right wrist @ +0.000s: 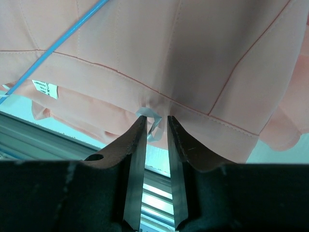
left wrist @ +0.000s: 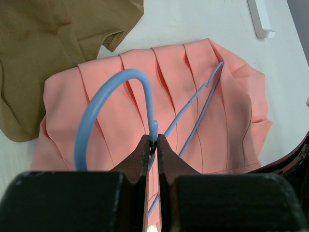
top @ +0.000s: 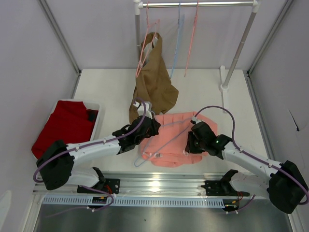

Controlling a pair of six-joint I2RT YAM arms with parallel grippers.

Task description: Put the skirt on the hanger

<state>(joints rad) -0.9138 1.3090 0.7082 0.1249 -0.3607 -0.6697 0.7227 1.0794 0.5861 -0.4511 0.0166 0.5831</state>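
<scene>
- Fingers of my left gripper [left wrist: 153, 145] fill the bottom of the left wrist view. They are pressed together on the hanger [left wrist: 82, 135], right at the neck where its hook meets the two sloping wires.
- From there the hanger's pale-blue wires run over the skirt [left wrist: 227, 111], one to the right and one back toward me. The skirt lies spread flat on the worktop [top: 203, 92] between my two arms, just beside the brown garment [left wrist: 43, 48].
- My right gripper [right wrist: 156, 121] sits at the skirt's near hem-like edge with its jaws a little apart. A small pale loop [right wrist: 150, 128] sewn to that edge lies between the tips. I cannot tell whether either pad touches it, and I judge that nothing is clamped.
- I expect the skirt to be light, limp and pleated. It will sag and fold wherever it is not supported, and a one-point lift will bunch it.
- The stitched band along this edge looks like the firmest part, so I would pinch there through both layers. The loop is thin and could slip out of the jaws.
- The hanger seems thin, stiff and smooth. Held at the neck it may swivel in my grip, so I would keep it low while the cloth is fed onto it.
</scene>
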